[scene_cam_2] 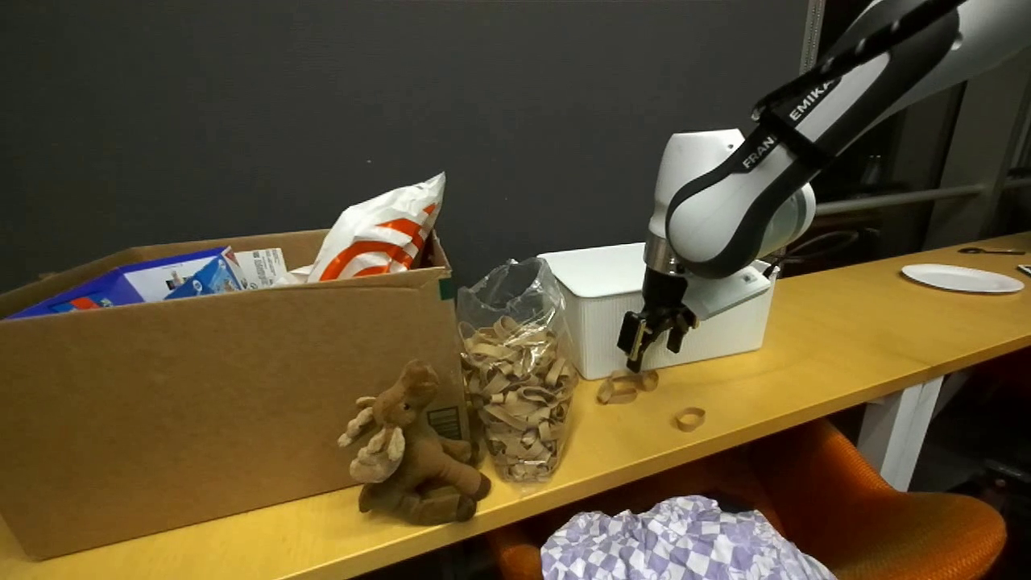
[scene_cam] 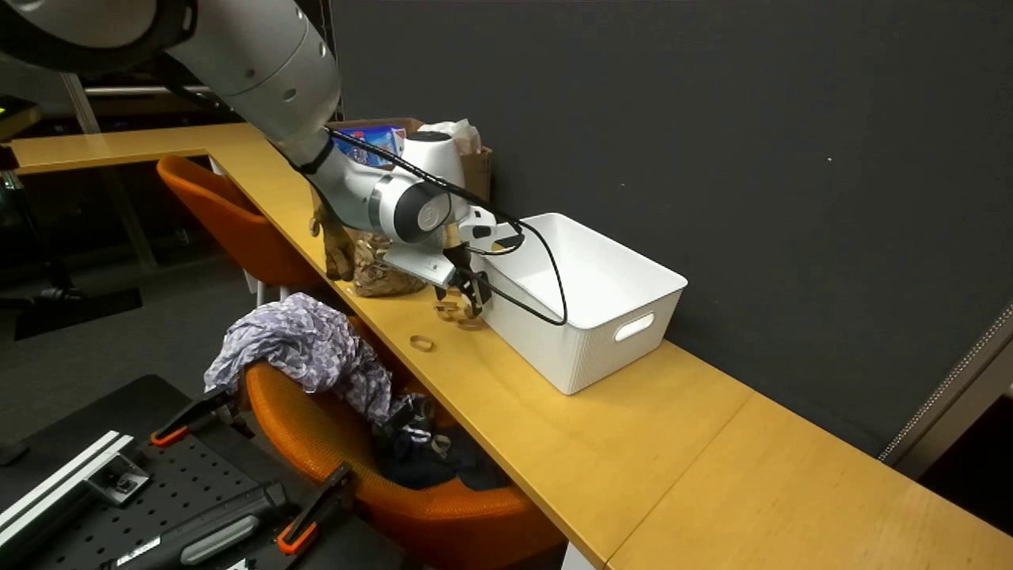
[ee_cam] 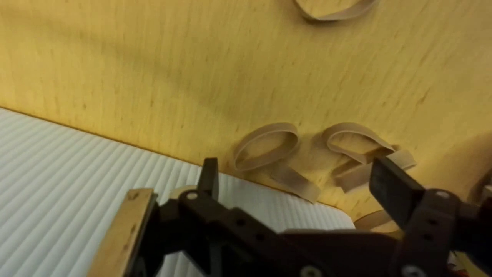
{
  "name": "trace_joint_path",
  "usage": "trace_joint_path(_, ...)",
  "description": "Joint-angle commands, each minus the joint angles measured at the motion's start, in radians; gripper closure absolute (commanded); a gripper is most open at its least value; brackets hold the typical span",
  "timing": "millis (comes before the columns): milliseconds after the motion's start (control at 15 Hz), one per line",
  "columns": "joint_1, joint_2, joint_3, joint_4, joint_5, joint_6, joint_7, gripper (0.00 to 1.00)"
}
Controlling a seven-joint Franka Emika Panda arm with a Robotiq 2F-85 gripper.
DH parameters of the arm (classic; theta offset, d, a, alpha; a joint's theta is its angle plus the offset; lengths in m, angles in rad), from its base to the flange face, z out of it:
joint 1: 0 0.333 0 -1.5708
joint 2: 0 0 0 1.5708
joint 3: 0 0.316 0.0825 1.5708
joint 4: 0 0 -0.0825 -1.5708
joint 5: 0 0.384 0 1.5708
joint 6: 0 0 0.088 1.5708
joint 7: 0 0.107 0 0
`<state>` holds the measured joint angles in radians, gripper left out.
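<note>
My gripper (ee_cam: pixel 294 169) stands open above the wooden table, its dark fingers (ee_cam: pixel 396 188) wide apart with nothing between them. Below it in the wrist view lie several loose tan rubber bands: a looped band (ee_cam: pixel 265 158) with a flat strip (ee_cam: pixel 298 182), and a tangled pair (ee_cam: pixel 357 179) partly behind the right finger. A separate band (ee_cam: pixel 348 14) shows at the top edge. Beside the gripper rises the ribbed wall of a white bin (ee_cam: pixel 96 184). In an exterior view the gripper (scene_cam_2: pixel 654 354) hangs close in front of the bin (scene_cam_2: pixel 729 322), above the bands (scene_cam_2: pixel 619 396).
A clear bag of bands (scene_cam_2: pixel 519 403) stands beside the bin, next to a brown plush toy (scene_cam_2: pixel 427 475) and a filled cardboard box (scene_cam_2: pixel 242 403). A white plate (scene_cam_2: pixel 962 279) lies farther along. Orange chairs (scene_cam: pixel 316 427) line the table's front edge; a dark wall (scene_cam: pixel 673 119) stands behind.
</note>
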<state>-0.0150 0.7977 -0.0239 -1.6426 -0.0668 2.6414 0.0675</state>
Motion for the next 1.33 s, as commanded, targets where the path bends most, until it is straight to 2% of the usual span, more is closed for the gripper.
trace_joint_path(0, 0.007, 0.086, 0.002, 0.134, 0.014, -0.073, -0.021, 0.00)
trace_joint_path(267, 0.021, 0.144, 0.001, 0.196, 0.009, -0.088, -0.018, 0.00)
trace_joint_path(667, 0.052, 0.188, -0.003, 0.228, -0.002, -0.060, -0.019, 0.00)
trace_joint_path(733, 0.053, 0.192, -0.002, 0.232, 0.000, -0.060, -0.019, 0.09)
trace_joint_path(800, 0.054, 0.194, 0.000, 0.236, 0.001, -0.062, -0.020, 0.28)
trace_joint_path(1267, 0.054, 0.177, 0.003, 0.223, 0.006, -0.052, -0.019, 0.81)
